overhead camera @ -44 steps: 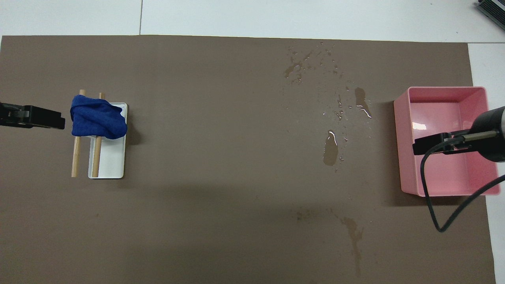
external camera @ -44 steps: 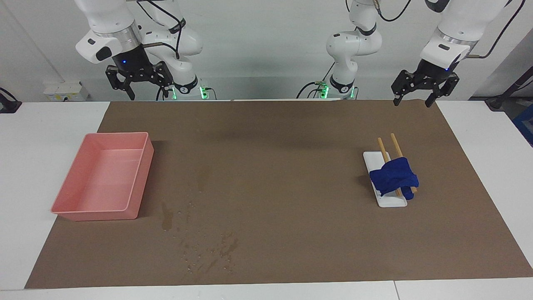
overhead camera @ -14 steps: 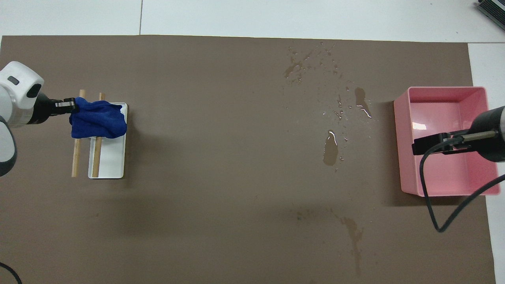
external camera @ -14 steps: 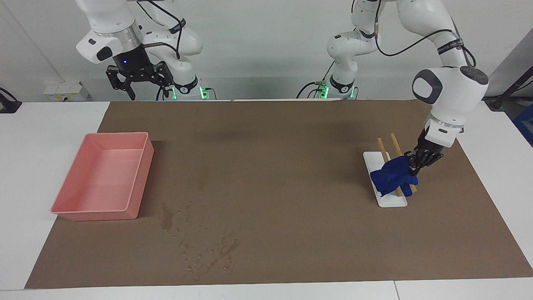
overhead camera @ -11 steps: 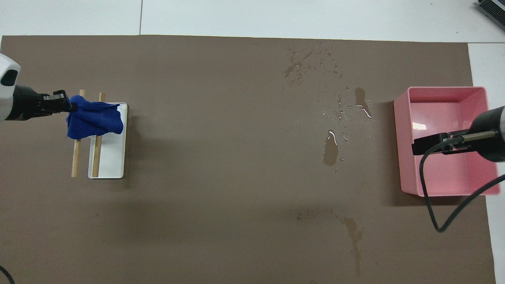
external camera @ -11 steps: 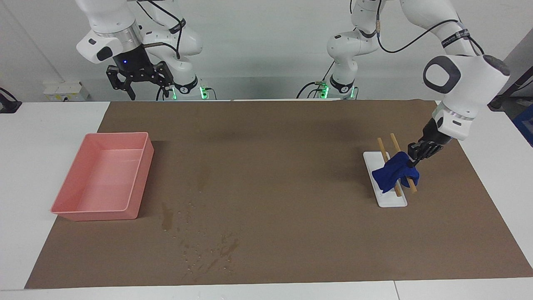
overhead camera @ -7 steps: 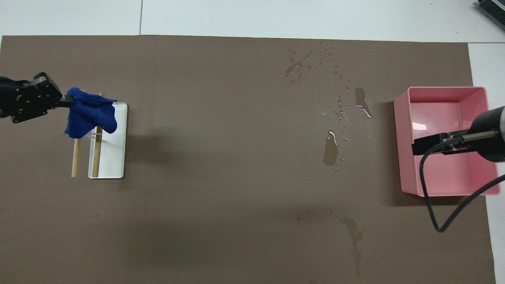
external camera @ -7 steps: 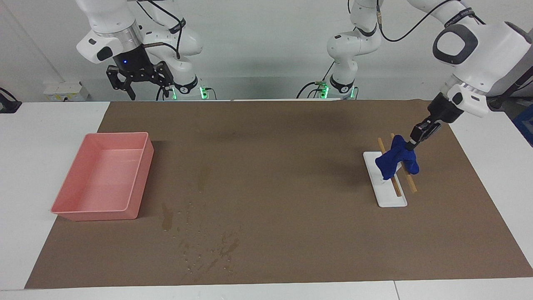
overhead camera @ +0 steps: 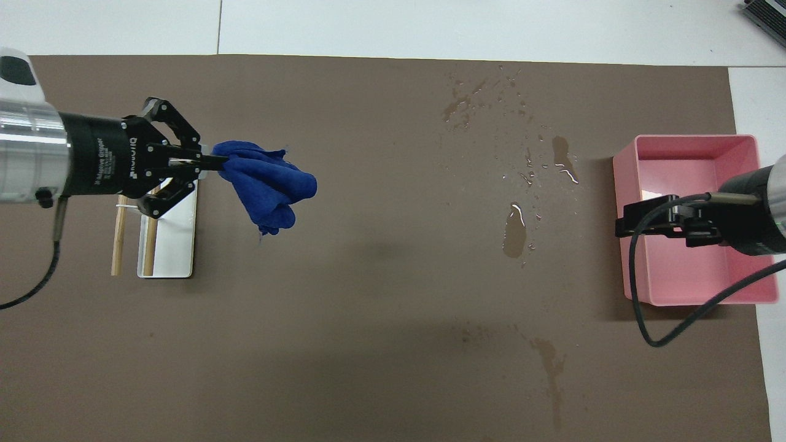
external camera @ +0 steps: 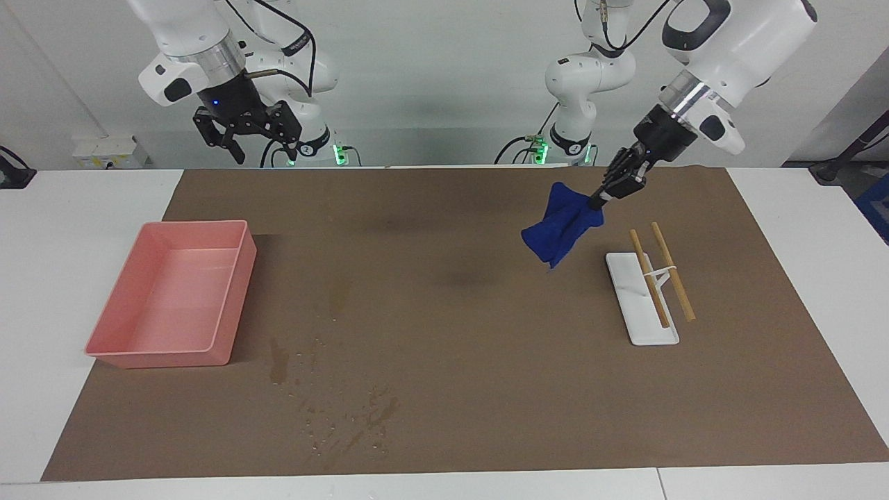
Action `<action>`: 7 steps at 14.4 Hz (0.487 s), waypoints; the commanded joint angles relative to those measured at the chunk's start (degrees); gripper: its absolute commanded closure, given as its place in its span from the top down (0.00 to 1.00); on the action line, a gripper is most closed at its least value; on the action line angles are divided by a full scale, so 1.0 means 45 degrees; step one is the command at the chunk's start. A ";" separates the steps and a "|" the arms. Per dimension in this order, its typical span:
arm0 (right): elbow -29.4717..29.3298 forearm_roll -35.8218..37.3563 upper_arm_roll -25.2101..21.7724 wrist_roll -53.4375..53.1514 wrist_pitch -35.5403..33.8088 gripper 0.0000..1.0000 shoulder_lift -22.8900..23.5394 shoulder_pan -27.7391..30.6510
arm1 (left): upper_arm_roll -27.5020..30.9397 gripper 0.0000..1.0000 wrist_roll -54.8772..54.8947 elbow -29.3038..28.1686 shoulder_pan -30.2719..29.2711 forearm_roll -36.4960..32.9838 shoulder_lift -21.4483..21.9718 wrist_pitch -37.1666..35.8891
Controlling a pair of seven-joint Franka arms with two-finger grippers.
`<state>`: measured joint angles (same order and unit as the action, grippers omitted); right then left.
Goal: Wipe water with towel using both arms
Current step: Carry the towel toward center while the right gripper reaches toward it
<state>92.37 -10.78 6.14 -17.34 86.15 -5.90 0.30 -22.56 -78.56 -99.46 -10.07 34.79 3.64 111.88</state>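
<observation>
The blue towel (external camera: 561, 223) (overhead camera: 270, 184) hangs bunched in the air over the brown mat, beside the white rack and toward the table's middle. My left gripper (external camera: 596, 201) (overhead camera: 218, 161) is shut on the towel's upper corner, its outer links splayed. The water shows as dark puddles and drops (external camera: 279, 361) (overhead camera: 514, 230) on the mat, beside the pink tray and out to the mat's edge farthest from the robots. My right gripper (external camera: 260, 144) (overhead camera: 621, 224) is open and holds nothing. It hangs high over the tray's edge on the water's side.
The pink tray (external camera: 194, 223) (overhead camera: 694, 139) stands at the right arm's end of the mat. A white rack (external camera: 642, 326) (overhead camera: 175, 252) with two wooden rods (external camera: 663, 267) (overhead camera: 116, 245) lies at the left arm's end. A black cable (overhead camera: 651, 319) loops from the right wrist.
My left gripper lifted the towel off the rods and carried it up and toward the table's middle. My right gripper shifted slightly toward the water.
</observation>
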 commanded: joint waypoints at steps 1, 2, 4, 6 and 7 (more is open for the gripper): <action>0.0682 -0.1308 0.0041 -0.2173 0.0462 1.00 -0.0407 0.0051 | -0.1018 0.00 -0.3451 -0.0242 -0.0009 0.0550 0.0031 0.1363; 0.1052 -0.2088 0.0041 -0.3399 0.1046 1.00 -0.0582 0.0051 | -0.1118 0.00 -0.4293 -0.0436 0.0223 0.0938 0.0050 0.1833; 0.1755 -0.3379 0.0080 -0.5570 0.2296 1.00 -0.0875 -0.0026 | -0.1119 0.00 -0.5856 -0.0671 0.0770 0.1312 0.0128 0.2867; 0.2127 -0.3871 0.0080 -0.6978 0.3138 1.00 -0.0915 -0.0784 | -0.1119 0.00 -0.8059 -0.1021 0.1161 0.1448 0.0128 0.4291; 0.2400 -0.4182 0.0080 -0.7953 0.3857 1.00 -0.0974 -0.1059 | -0.1119 0.00 -0.8960 -0.1198 0.1376 0.1488 0.0128 0.5072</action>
<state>98.53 -26.79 6.32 -45.97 98.08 -7.70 -2.23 -28.24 -111.42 -102.64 -5.70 39.68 3.45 128.76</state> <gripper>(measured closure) 0.000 0.956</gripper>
